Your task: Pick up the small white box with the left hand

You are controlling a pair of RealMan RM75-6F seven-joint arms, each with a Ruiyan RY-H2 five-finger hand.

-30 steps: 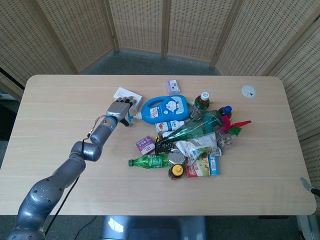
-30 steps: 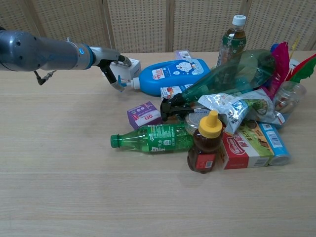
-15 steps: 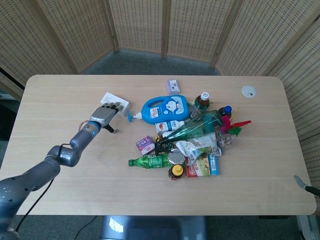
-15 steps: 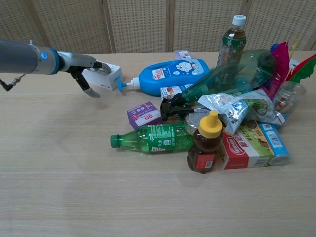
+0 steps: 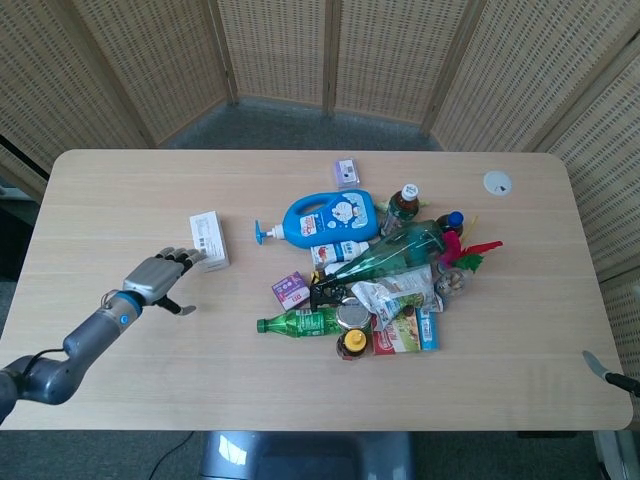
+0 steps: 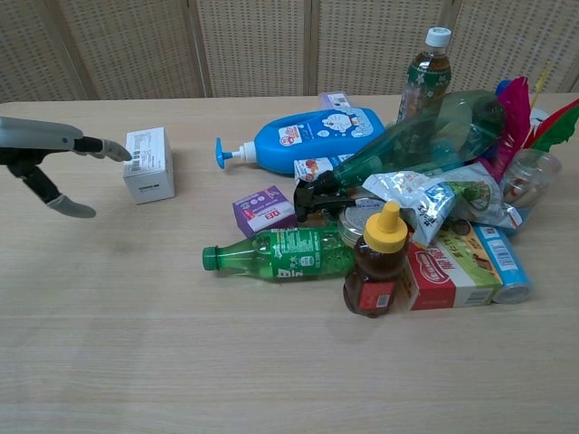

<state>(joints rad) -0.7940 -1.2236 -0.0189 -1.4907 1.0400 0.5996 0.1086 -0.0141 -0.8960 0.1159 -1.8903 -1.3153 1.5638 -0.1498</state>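
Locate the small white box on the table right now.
In both views the small white box stands left of the pile, between the left hand and the blue pump bottle.

We count one small white box (image 5: 208, 239) on the table (image 5: 120, 190), two little purple boxes (image 5: 290, 290) and one red carton (image 6: 446, 275). We also see one blue pump bottle (image 5: 330, 218), three drink bottles (image 6: 288, 252) and one honey bottle (image 6: 376, 260).

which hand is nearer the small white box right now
Left. The left hand is open with fingertips just beside the small white box, on its left. The right hand shows in neither view.
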